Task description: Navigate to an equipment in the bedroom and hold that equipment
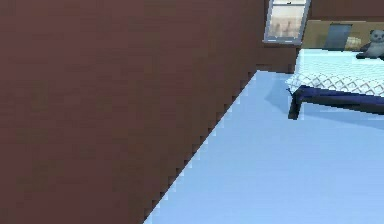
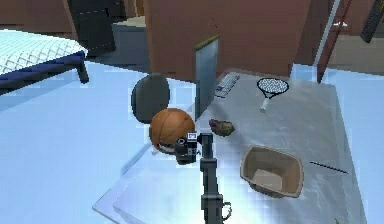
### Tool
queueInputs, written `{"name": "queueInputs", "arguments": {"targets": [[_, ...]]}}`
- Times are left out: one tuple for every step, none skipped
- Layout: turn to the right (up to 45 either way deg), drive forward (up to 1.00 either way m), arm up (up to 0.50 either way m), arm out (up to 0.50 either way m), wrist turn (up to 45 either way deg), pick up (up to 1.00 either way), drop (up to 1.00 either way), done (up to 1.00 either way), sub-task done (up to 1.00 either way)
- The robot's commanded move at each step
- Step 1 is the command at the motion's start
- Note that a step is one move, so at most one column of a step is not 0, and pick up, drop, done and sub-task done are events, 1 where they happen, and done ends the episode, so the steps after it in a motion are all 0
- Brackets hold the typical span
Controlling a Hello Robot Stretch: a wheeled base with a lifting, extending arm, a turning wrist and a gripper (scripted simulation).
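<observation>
An orange basketball lies on a pale grey surface in the arm side view. The dark arm rises from the bottom edge, and my gripper ends right at the ball's lower right side. I cannot tell whether it holds anything. A tennis racket lies flat farther out on the same surface. Beside the ball stands a dark round disc.
An upright grey panel, a small brown lump and a tan basket share the surface. A bed with a patterned cover, a teddy bear and a window lie ahead on the right. A brown wall is close on the left.
</observation>
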Motion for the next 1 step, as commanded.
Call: {"name": "queueInputs", "arguments": {"targets": [[0.0, 0.00, 0.00, 0.00, 0.0, 1.00, 0.00, 0.00, 0.00]]}}
